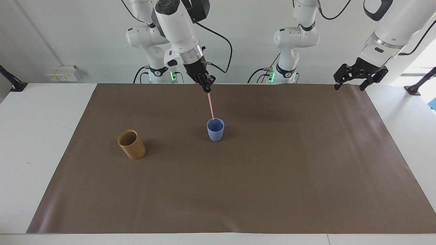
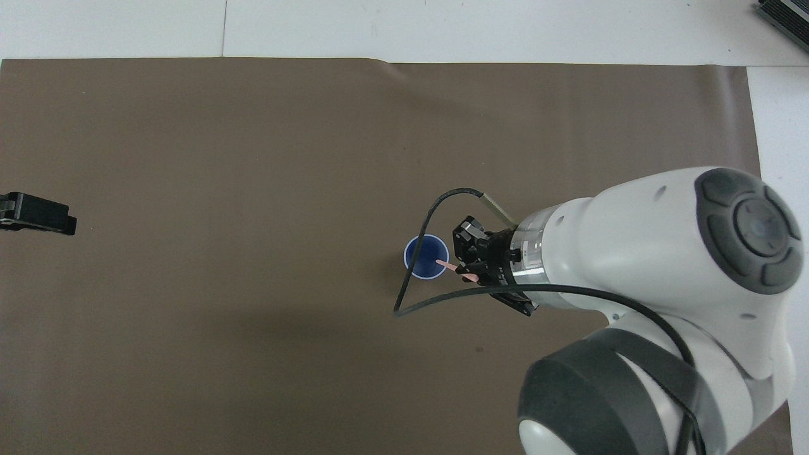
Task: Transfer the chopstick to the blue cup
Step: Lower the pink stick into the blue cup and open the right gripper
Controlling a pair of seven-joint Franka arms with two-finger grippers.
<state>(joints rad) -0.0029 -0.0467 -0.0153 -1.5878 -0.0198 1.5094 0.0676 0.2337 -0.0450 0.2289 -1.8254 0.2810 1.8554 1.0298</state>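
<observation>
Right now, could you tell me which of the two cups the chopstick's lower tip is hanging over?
The blue cup: the chopstick points into its mouth, while the tan cup stands apart toward the right arm's end.

1 tan cup on a brown mat

The tan-brown cup [image 1: 131, 144] stands upright and open-topped on the brown mat [image 1: 238, 190] toward the right arm's end of the table. The mat covers most of the white table [image 1: 41, 136], whose bare surface shows at both ends. An arm hides the cup in the overhead view.
</observation>
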